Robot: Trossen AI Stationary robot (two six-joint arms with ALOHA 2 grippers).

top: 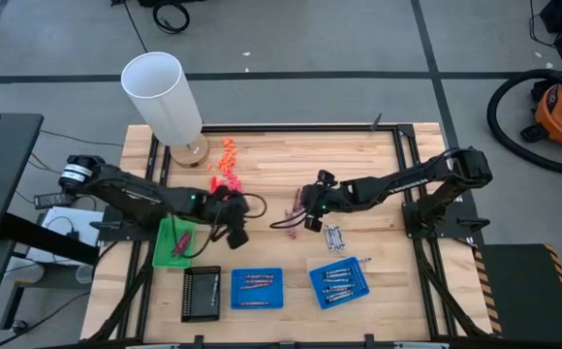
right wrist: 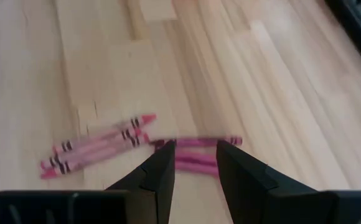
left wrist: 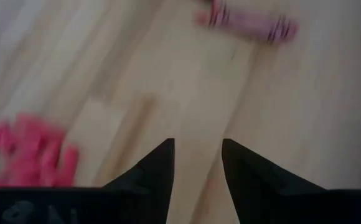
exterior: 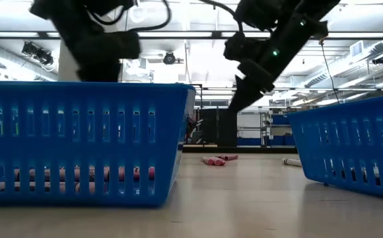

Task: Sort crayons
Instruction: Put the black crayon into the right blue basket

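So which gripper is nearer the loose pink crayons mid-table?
Right. The right gripper hovers right beside the pink crayons; the left gripper is farther off, toward the green tray.

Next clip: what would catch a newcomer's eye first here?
Probably the tall white cylinder at the table's far left edge, with orange-red bits scattered beside it. Then both arms meeting mid-table: the right gripper, open, hovers over pink crayons. Two blue trays sit along the near edge.

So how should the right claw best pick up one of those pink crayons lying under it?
Probably from straight above, pinching a pink crayon across its middle. It lies flat on the table, thin and long, and the right gripper already hangs open over it.
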